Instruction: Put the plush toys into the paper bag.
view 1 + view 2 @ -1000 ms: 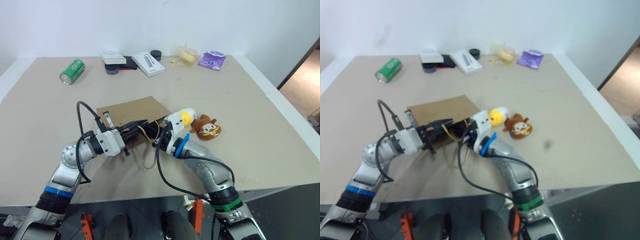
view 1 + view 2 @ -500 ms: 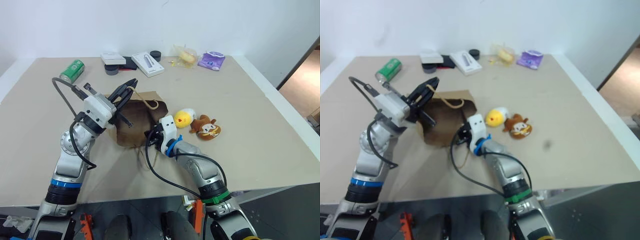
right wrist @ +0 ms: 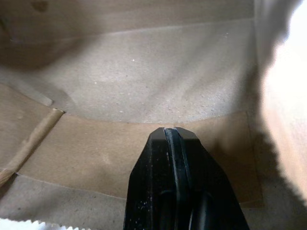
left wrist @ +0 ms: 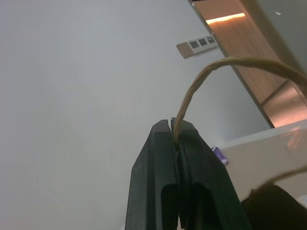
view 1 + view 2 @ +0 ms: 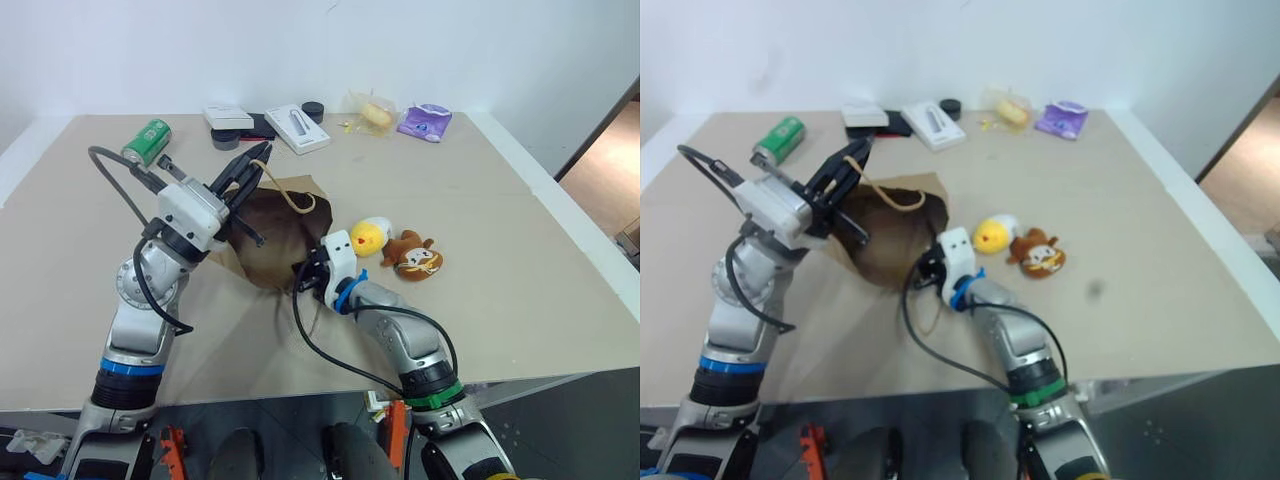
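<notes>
Both my pincers are pressed together. My left gripper [image 5: 255, 165] pinches a cord handle [image 4: 201, 84] of the paper bag [image 5: 272, 232], lifting the mouth open above the table [image 5: 520, 300]. My right gripper [image 5: 300, 275] reaches into the mouth with its fingers shut and empty, as its wrist view shows, along with bare brown paper inside, no toy. From the head, the yellow chick [image 5: 367, 236] and brown squirrel [image 5: 413, 255] lie just beside the bag, touching each other.
</notes>
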### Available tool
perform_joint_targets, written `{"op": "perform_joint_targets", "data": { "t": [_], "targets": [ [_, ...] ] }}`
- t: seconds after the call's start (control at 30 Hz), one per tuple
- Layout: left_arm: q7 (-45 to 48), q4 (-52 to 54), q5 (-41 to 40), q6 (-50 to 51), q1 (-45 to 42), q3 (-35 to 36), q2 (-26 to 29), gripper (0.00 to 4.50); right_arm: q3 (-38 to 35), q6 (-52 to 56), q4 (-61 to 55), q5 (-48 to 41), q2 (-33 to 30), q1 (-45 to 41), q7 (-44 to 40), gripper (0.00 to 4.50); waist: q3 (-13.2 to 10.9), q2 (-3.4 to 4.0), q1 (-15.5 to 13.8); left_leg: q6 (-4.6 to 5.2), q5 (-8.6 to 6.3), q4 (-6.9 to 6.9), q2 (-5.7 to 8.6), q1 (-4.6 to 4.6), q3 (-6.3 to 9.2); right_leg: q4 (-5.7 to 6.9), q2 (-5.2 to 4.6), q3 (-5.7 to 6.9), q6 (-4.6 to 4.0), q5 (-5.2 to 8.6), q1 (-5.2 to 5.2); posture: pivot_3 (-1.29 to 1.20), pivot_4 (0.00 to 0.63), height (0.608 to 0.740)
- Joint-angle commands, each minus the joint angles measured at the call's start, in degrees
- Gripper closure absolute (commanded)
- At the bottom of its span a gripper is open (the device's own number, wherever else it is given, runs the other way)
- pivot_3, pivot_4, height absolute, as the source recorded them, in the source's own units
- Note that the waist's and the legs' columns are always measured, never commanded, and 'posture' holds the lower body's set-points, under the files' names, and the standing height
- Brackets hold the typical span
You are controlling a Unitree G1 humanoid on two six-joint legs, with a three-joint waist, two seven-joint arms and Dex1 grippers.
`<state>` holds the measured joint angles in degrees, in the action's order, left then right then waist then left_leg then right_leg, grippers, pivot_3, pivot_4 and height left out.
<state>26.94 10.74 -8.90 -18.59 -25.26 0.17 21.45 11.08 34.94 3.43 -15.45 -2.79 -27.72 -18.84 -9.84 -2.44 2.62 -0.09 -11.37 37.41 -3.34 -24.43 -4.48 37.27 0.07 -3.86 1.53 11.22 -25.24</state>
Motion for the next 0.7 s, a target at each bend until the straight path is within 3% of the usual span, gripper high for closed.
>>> {"op": "perform_joint_targets", "data": {
  "t": [0.03, 0.1, 0.17, 0.27, 0.43, 0.5, 0.7],
  "targets": [
    [1.1, 0.9, 0.3, -0.9, 1.9, -0.7, 0.1, 4.50, -1.5, -3.1, -7.8, -2.3, -1.6, 0.2, -4.6, 4.42, 0.0, 0.01, 0.0, 0.00, 0.00, -0.01, 0.00, -0.02, 0.00, 0.00, 0.00, 0.00, 0.01, 0.00, -0.03, 0.00, 0.150, 0.740],
    [1.5, 0.6, 0.3, -0.8, 2.5, -0.9, 0.0, 4.50, -1.5, -2.6, -12.2, -4.2, -4.0, 0.5, -8.4, 4.42, 0.0, 0.01, 0.0, 0.00, 0.00, -0.01, -0.01, -0.07, 0.00, 0.00, 0.00, 0.00, 0.00, 0.00, -0.08, 0.00, 0.150, 0.740],
    [1.6, 0.3, 0.2, -0.7, 2.4, -1.0, -0.1, 4.50, -2.6, -0.4, -17.3, -7.3, -6.7, 0.7, -11.4, 3.81, 0.0, 0.01, 0.0, 0.00, 0.00, -0.01, -0.01, -0.08, 0.03, 0.00, 0.01, 0.02, 0.00, 0.01, -0.07, 0.00, 0.150, 0.740],
    [1.8, -0.7, 0.0, -0.4, 1.6, -1.0, -0.2, 4.50, -5.4, 4.7, -24.9, -13.1, -12.1, 1.2, -15.2, 2.61, 0.0, 0.01, -0.1, 0.00, 0.00, -0.01, -0.01, -0.07, 0.04, 0.00, 0.01, 0.03, -0.01, 0.01, -0.06, 0.00, 0.150, 0.740],
    [1.9, -1.9, -0.1, -0.4, 0.4, -0.9, -0.5, 4.50, -14.0, 12.3, -31.8, -23.2, -22.4, 3.6, -19.7, 0.21, 0.0, 0.00, -0.1, -0.01, 0.00, -0.01, 0.01, -0.07, 0.04, -0.04, -0.02, 0.03, -0.15, 0.10, -0.04, 0.00, 0.150, 0.740],
    [2.0, -2.2, 0.0, -0.4, 0.3, -0.9, -0.6, 4.50, -17.5, 12.7, -30.6, -23.7, -25.3, 4.3, -18.8, 0.06, 0.0, -0.01, -0.1, -0.01, 0.00, -0.01, 0.02, -0.07, 0.03, -0.08, -0.05, 0.03, -0.20, 0.13, -0.02, 0.00, 0.150, 0.740],
    [2.1, -3.4, 0.0, -0.6, -0.7, -0.8, -0.8, 4.50, -21.4, 12.9, -18.0, -14.0, -31.3, 3.9, -9.5, 0.06, 0.0, -0.03, 0.0, 0.00, 0.00, -0.01, 0.05, -0.01, -0.01, -0.09, -0.04, -0.03, -0.22, 0.10, -0.01, 0.00, 0.150, 0.740]
  ]
}}
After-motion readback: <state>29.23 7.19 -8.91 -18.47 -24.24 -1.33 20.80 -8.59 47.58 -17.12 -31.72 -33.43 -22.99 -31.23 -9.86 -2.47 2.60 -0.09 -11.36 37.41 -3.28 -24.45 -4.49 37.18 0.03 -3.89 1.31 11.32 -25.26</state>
